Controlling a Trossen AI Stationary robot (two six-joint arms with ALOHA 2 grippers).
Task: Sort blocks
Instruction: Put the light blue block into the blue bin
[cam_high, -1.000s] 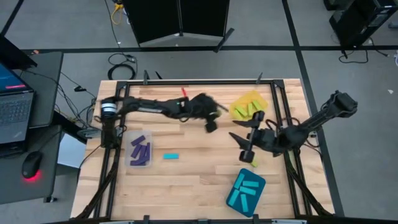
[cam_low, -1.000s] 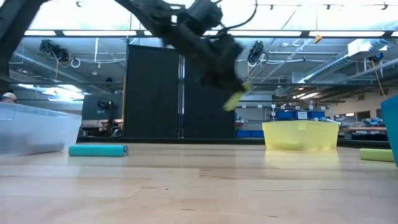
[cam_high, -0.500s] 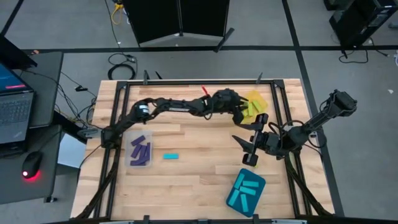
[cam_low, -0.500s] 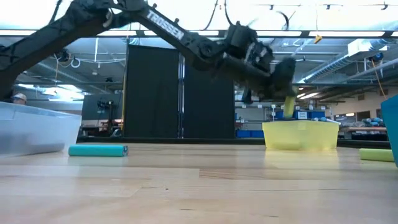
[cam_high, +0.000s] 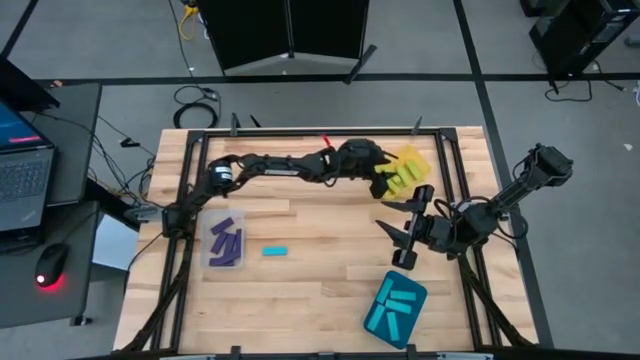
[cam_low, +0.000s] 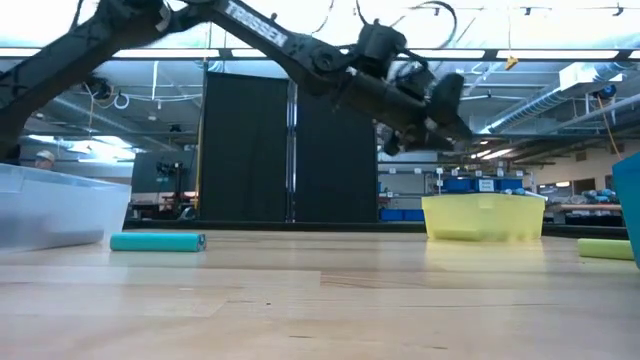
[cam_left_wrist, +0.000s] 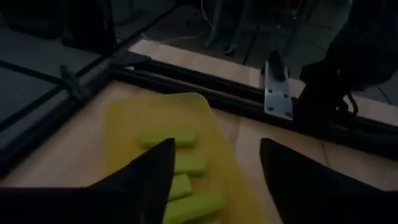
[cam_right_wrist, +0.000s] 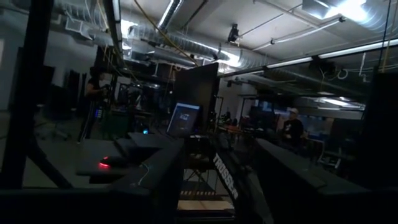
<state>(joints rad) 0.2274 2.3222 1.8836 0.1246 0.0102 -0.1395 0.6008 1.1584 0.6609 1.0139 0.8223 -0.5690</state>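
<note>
Nearest the front edge of the worktop (cam_high: 300, 290) sits a teal tray (cam_high: 395, 308) with cyan-blue blocks (cam_high: 398, 304) lying in it. A little farther back, toward the left side, a clear tray (cam_high: 226, 242) holds several purple blocks (cam_high: 228, 238), and a single cyan-blue block (cam_high: 275, 251) lies on the bare wood just beside it; the low view shows this one flat on its long side (cam_low: 158, 242). On the right side, the right gripper (cam_high: 401, 238) hangs between the teal tray and the yellow one, its jaws spread wide and holding nothing, pointing level across the room. One yellow-green block (cam_low: 606, 248) lies on the wood near the teal tray's edge in the low view. Farther back, the left arm reaches across the rear of the worktop, and the left gripper (cam_high: 383, 180) hovers at the edge of the yellow tray (cam_high: 412, 158). Its jaws stand apart and empty, as its wrist view shows, directly above the yellow-green blocks (cam_left_wrist: 177, 165) lying side by side inside that tray (cam_left_wrist: 124, 118).
</note>
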